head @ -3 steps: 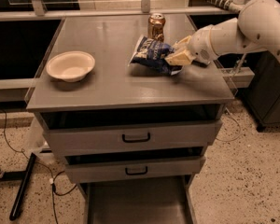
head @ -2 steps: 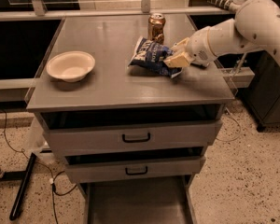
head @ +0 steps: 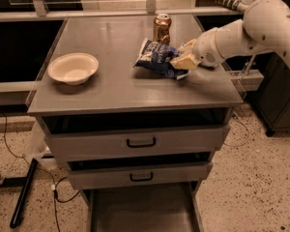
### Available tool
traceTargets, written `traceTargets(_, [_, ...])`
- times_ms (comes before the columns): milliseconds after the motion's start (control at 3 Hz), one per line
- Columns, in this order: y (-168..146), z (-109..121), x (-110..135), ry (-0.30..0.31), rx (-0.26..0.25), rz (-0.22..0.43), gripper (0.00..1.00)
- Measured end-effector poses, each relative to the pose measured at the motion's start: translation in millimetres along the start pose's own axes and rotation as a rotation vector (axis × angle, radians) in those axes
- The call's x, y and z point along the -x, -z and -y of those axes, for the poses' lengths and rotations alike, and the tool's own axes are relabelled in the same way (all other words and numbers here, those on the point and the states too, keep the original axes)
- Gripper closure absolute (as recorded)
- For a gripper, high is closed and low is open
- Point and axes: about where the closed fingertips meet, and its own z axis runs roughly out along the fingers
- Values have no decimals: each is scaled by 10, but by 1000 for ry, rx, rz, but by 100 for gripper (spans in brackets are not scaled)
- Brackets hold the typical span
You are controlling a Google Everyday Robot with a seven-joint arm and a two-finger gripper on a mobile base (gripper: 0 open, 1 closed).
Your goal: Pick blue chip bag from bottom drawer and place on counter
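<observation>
We note claw (head: 182,60) over counter (head: 121,87), touching blue chip bag (head: 154,58) lying just left of it; grip: cannot tell.

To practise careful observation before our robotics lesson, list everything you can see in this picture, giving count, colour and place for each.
chip bag: one, dark blue, right half of the counter, in front of the can
counter: one, grey, top of the cabinet
bottom drawer: one, grey, pulled out, lowest
drawers with handles: two, grey with black handles, under the counter
bowl: one, cream, left on the counter
can: one, brown-gold, back of the counter
arm: one, white, reaching in from the right
end effector: one, cream, at the bag's right edge
</observation>
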Motion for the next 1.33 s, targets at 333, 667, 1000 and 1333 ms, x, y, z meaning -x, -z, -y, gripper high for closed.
traceTargets(333, [0,0,0,0,0,0,35])
traceTargets(667, [0,0,0,0,0,0,13])
traceTargets(1000, [-1,0,0,0,0,0,0])
traceTargets(1333, [-1,-1,0,0,0,0,0])
